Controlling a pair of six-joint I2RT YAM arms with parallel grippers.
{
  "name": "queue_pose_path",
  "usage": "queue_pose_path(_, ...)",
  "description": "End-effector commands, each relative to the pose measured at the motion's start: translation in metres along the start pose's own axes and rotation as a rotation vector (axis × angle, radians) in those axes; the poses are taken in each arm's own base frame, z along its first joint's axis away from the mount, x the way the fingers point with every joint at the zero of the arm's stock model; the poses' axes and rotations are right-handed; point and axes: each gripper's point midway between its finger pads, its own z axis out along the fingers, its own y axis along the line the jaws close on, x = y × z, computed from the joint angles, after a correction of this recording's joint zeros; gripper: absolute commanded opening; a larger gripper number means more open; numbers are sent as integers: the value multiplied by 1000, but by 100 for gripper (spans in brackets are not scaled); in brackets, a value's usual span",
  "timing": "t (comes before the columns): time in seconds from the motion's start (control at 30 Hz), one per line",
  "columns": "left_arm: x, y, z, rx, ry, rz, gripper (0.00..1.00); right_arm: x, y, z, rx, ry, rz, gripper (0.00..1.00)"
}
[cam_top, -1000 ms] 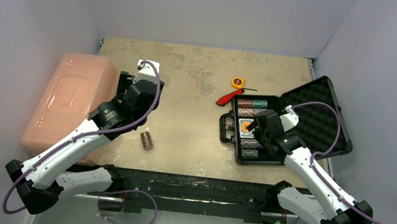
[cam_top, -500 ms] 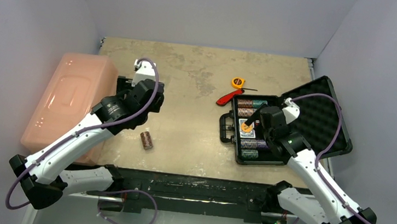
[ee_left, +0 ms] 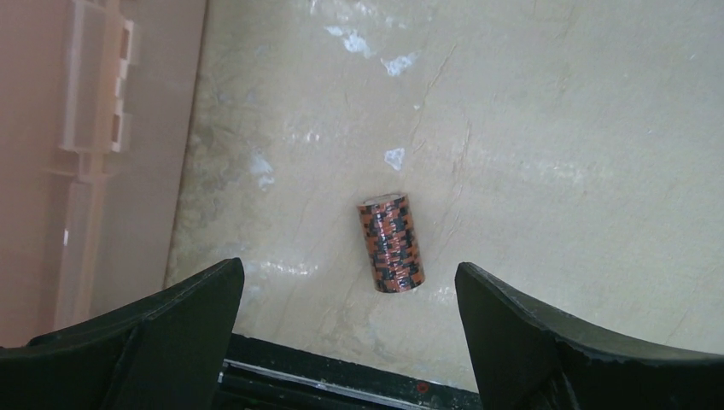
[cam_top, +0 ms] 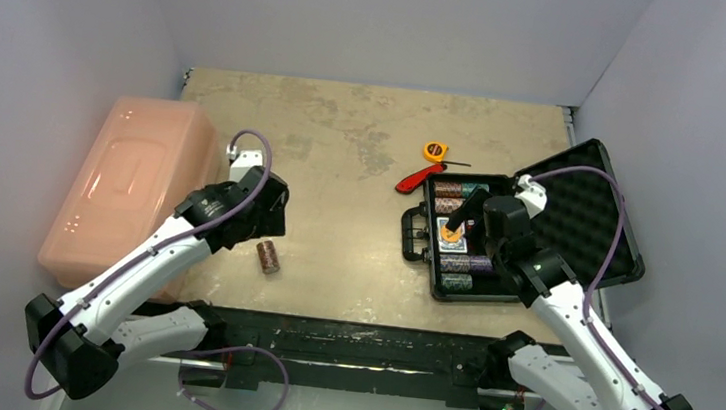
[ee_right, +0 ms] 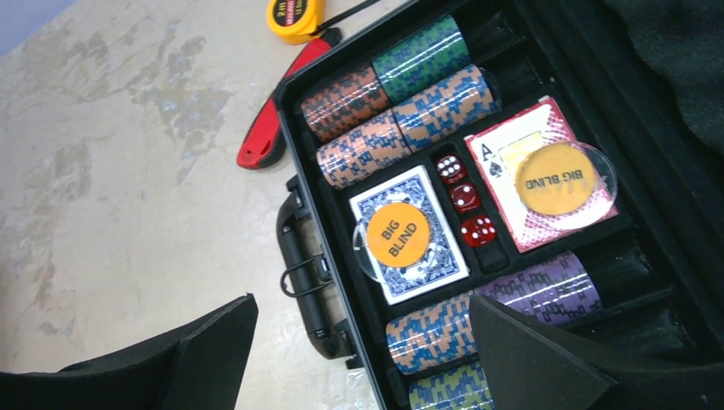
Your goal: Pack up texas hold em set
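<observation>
Currently the left end effector [ee_left: 347, 266] hangs over the desk [ee_left: 555, 128], fingers spread wide with nothing between them. A lone orange-and-black chip roll [ee_left: 390, 244] lies on its side below, near the pink bin [ee_left: 51, 128]. The right end effector [ee_right: 363, 301], also wide and empty, hovers above the open black case [ee_right: 292, 145] at the desk's right side. Inside, packed rolls [ee_right: 401, 94], two card decks [ee_right: 444, 266] topped by clear discs [ee_right: 399, 235] and three red dice [ee_right: 465, 198] fill the compartments. The foam lid [cam_top: 579, 211] is folded back to the right.
</observation>
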Motion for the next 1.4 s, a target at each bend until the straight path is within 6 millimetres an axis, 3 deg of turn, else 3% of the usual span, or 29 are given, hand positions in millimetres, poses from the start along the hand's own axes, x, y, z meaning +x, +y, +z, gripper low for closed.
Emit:
queue_pose_path(0.0,23,-12,13,39,103,-105,94,-10,20,-9,-118,-28,-12,99)
queue_pose_path(0.57,76,-31,65,52,272,-167,82,-19,46,-42,-358,-81,-54,99)
queue_pose_path(0.9,109,-32,77,34,374,-183,79,-15,48,-48,-404,-73,-62,99)
queue_pose_path(1.37,118,-39,89,53,384,-185,71,-6,53,-45,-430,-42,-61,99)
